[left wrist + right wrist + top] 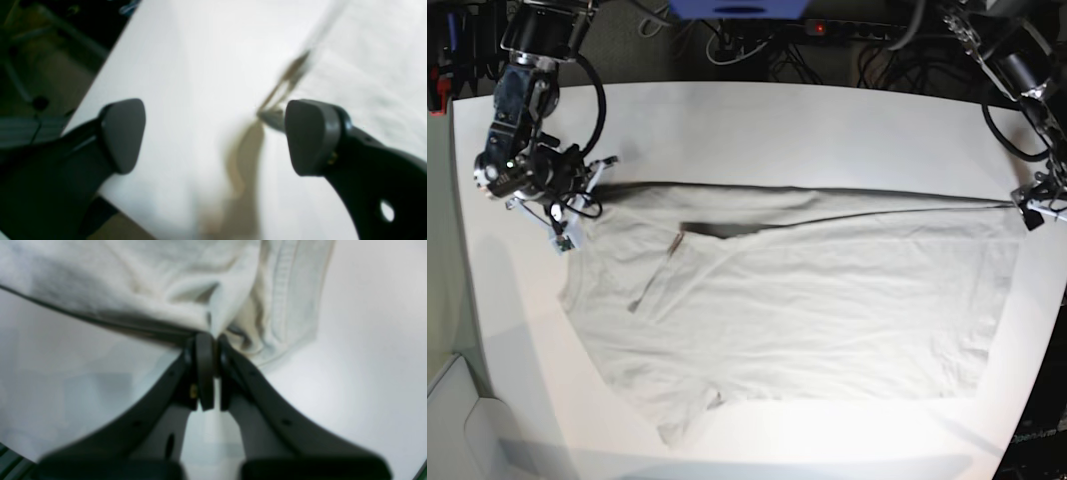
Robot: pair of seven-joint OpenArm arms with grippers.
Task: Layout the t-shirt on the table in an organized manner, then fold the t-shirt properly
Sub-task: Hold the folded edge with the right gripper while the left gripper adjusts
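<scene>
Both arms black, looped with dark cables; grippers matte black, with rounded grey pads.

We list a blue housing beyond the far edge, a black power strip with red switch, tangled dark cables beside it

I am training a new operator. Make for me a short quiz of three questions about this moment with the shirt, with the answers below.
1. True or false: the right gripper is shut on the t-shirt.
2. How do the left gripper's jaws stand? A) wide apart B) pressed together
3. In the base view, the shirt's far edge is: stretched or bunched?

Key:
1. True: it pinches a fold of fabric.
2. A: the table and a corner of the shirt show between them.
3. Stretched, nearly straight between the two grippers.
</scene>
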